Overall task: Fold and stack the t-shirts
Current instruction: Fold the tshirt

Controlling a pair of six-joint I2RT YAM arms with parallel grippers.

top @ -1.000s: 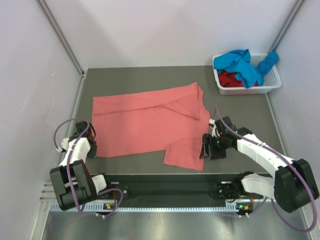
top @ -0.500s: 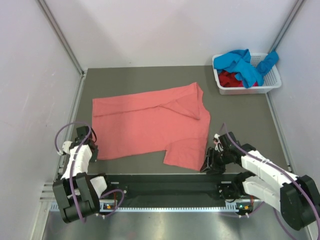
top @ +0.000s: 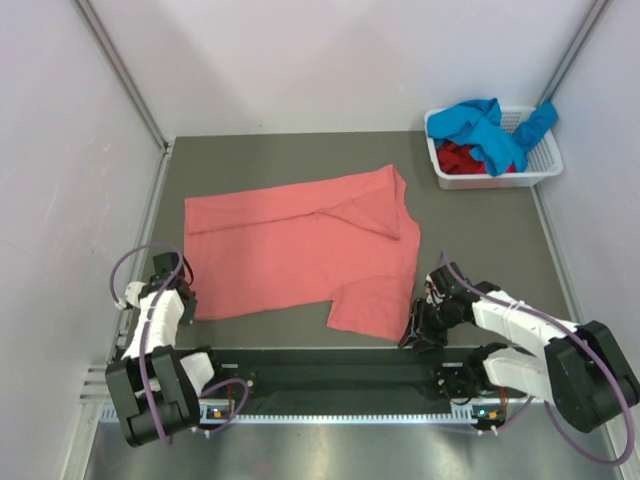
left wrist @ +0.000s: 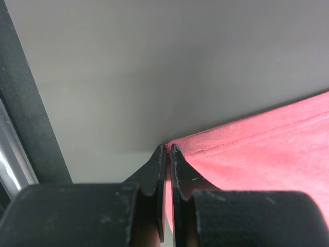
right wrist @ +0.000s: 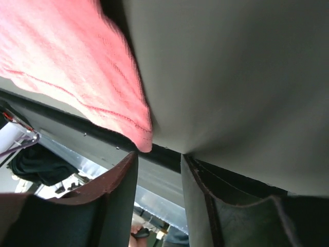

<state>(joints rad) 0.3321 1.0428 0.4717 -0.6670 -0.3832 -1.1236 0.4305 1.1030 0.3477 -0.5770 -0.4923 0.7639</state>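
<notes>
At 8 o'clock, the left gripper (left wrist: 167, 149) is clamped on the near-left corner of the pink shirt (top: 300, 250). At 5 o'clock, the right gripper (right wrist: 158, 157) sits low at the near edge of the table (top: 480, 240), jaws apart, with the shirt's near-right corner just ahead and unheld. The shirt lies spread mid-table. At 1 o'clock, a basket (top: 500, 180) holds a blue shirt (top: 480, 125) and a red shirt (top: 460, 158).

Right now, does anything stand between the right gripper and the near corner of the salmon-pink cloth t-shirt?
Nothing visible does. The right gripper, jaws apart, sits just beside the near sleeve corner of the salmon-pink cloth t-shirt, with only bare grey table between them.
</notes>
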